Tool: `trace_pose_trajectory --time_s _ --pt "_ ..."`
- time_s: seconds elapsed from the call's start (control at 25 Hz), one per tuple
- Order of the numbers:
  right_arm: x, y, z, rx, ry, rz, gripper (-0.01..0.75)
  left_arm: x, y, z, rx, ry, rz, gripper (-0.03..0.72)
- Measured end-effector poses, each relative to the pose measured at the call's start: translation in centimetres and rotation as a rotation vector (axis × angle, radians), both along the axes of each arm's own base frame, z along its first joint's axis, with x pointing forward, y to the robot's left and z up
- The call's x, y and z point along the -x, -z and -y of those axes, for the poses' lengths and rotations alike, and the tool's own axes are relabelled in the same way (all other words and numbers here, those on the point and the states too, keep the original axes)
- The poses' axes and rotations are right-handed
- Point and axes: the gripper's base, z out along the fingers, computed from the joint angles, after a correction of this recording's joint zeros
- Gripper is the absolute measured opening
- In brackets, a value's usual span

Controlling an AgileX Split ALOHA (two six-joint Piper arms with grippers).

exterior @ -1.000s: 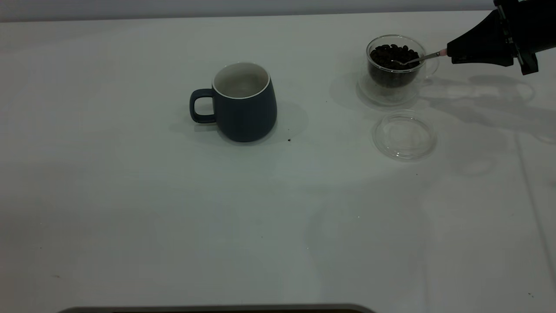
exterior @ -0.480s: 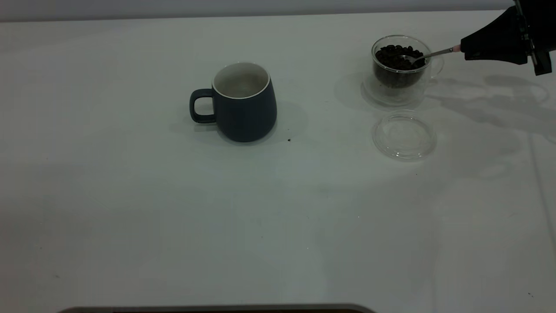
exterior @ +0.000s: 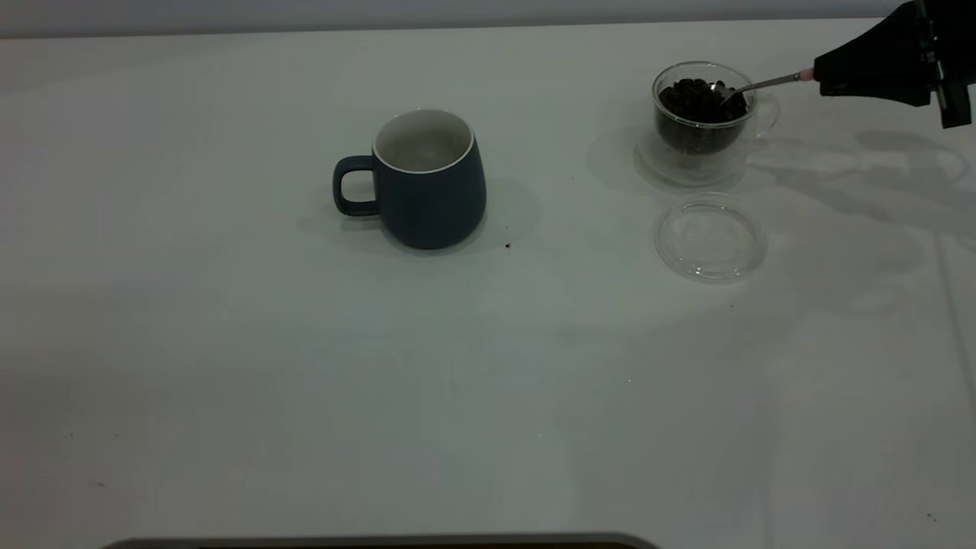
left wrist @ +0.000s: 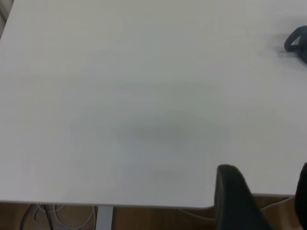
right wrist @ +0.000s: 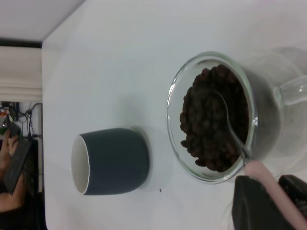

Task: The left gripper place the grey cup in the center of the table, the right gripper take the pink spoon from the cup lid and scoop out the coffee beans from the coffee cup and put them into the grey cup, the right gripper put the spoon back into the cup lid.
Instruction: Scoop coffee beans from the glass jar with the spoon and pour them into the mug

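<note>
R gripper point(exterior: 817, 75) pinches slim metal spoon point(exterior: 751, 85).

You see: right gripper point(exterior: 820, 76) matte black, angular wedge | left gripper point(left wrist: 261, 201) black rounded fingers (only tips in view)

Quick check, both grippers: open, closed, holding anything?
Left gripper: open, holding nothing, over the near edge of the table.
Right gripper: closed on the pink spoon, bowl in the coffee beans of the coffee cup.
</note>
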Motion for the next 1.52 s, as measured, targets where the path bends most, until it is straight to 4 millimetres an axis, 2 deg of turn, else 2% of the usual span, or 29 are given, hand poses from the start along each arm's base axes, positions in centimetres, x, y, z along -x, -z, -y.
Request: trace_pose_trajectory --time_s 0.52,0.8,1.52 --pt "0.4 -0.5 0.4 -0.072 -0.027 0.005 0.097 0.0 0.0 0.0 0.000 0.000 0.000 0.370" --pt "0.7 -0.7 1.5 -0.100 0.003 -0.009 0.097 0.0 0.0 0.0 0.000 0.000 0.000 0.370" --pt "0.6 -0.8 1.5 -0.123 0.025 -0.010 0.097 0.0 0.0 0.0 0.000 0.000 0.000 0.370"
